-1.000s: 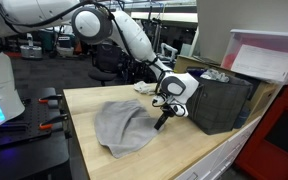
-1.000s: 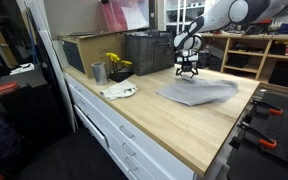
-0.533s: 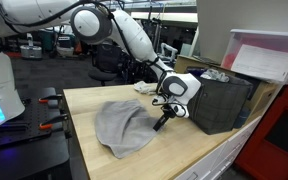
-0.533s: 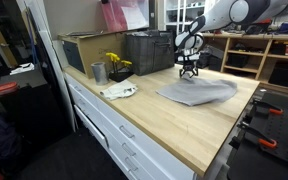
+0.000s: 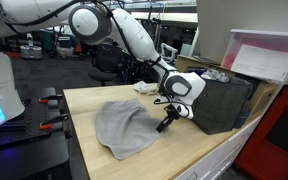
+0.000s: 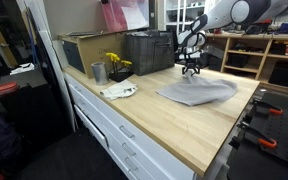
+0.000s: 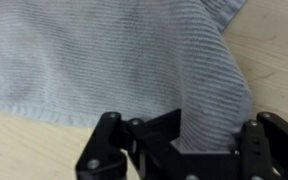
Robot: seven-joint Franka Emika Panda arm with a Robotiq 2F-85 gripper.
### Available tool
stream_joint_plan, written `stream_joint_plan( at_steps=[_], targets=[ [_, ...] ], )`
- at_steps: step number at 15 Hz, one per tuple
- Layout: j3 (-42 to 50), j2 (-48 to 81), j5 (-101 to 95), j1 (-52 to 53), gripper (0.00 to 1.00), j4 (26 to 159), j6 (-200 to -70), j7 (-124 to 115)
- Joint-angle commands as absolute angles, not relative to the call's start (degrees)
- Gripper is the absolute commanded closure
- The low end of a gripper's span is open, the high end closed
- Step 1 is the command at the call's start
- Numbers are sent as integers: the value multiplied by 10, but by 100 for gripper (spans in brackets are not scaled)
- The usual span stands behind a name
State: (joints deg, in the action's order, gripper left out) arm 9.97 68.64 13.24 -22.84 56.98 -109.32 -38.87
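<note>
Beside dark crate (image 5: 219, 105), jaws pinching grey cloth (image 7: 104, 60)

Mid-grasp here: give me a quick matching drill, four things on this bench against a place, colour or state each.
1 jaws
2 cloth
3 crate
4 cup

a metal, beside the yellow flowers
b grey, spread on the wooden table
c shut on a cloth fold
d dark and boxy

Pairs: 1-c, 2-b, 3-d, 4-a
</note>
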Motion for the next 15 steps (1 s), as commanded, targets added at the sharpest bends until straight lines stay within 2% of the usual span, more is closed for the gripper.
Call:
stream_joint_plan(
  at_steps=[1,9,10,11,12,15],
  targets=[
    [114,686,131,-229,100,543,-1097,-420],
    [149,706,126,-224,100,485,-1108,-506],
    [150,707,126,-224,75,482,-1107,-519],
    [151,710,127,-224,74,480,-1109,-528],
    [151,711,127,-223,69,479,-1112,-537],
    [151,712,129,-224,47,486,-1136,-553]
  ],
)
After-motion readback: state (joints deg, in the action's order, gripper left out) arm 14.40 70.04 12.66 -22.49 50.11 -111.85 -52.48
